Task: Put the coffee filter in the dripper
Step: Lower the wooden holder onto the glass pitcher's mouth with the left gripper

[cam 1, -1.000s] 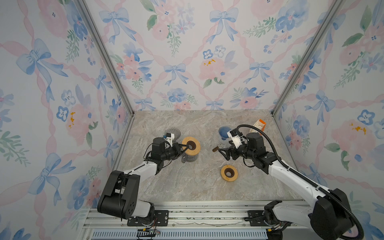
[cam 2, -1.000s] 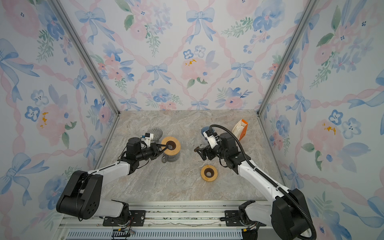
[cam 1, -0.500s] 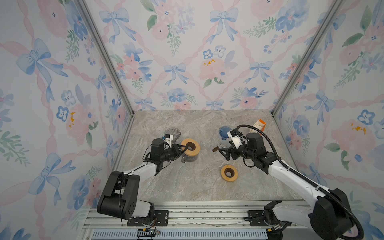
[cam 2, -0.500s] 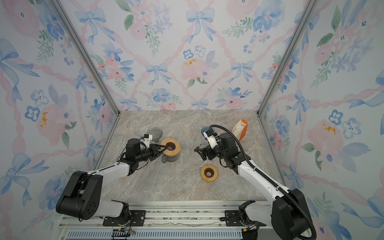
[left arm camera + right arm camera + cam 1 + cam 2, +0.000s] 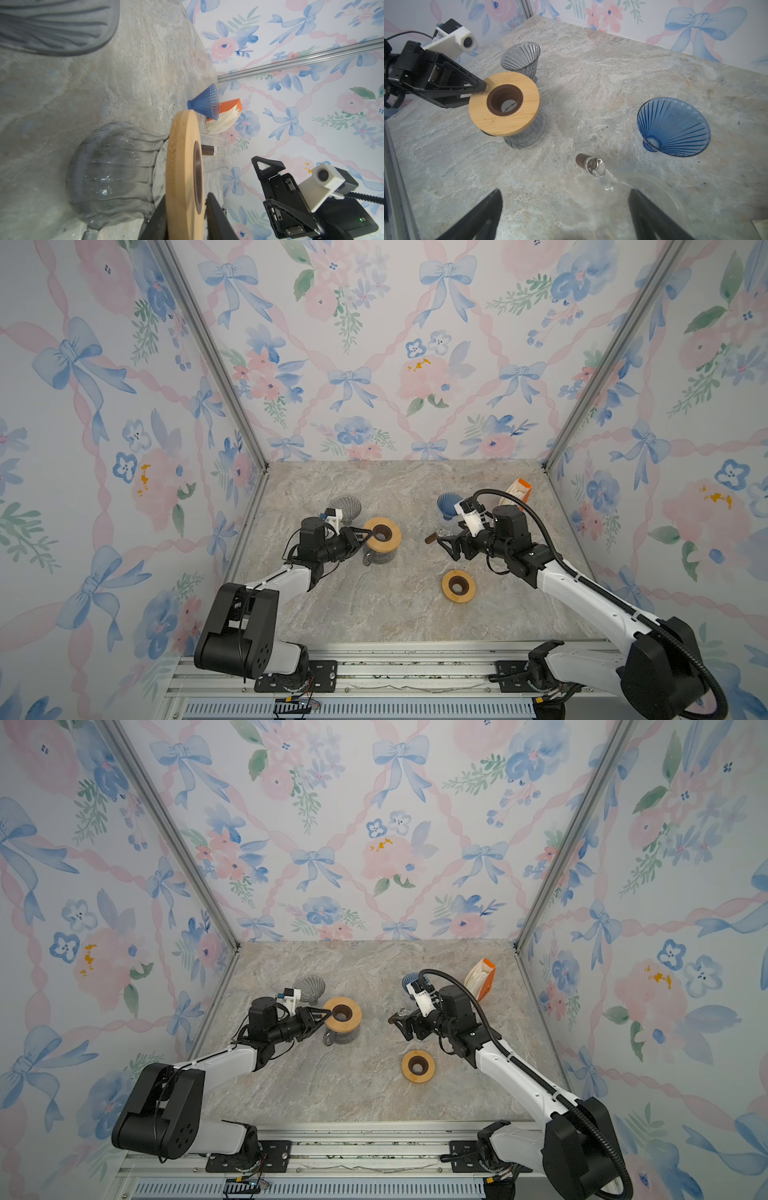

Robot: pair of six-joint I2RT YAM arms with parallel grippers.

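Jaws of the left gripper (image 5: pixel 367 535) straddle the wooden ring (image 5: pixel 393 542) on the grey jug (image 5: pixel 377 558); whether they grip it is unclear. The right gripper (image 5: pixel 448 548) gapes, empty. Coffee filters (image 5: pixel 511 496) sit boxed, far right. Pulling away crooked could drag the ring off.

a robot lab booth dressed like a home: floral bow wallpaper (image 5: pixel 374 364) on panels between bare aluminium posts (image 5: pixel 208 352). the left arm (image 5: pixel 274 580) and right arm (image 5: pixel 582 593) are bolted to a metal rail (image 5: pixel 395 659) at the edge of a marble-look tabletop (image 5: pixel 395 614). on the tabletop stand a blue dripper (image 5: pixel 446 506) and a filter box (image 5: pixel 519 489).
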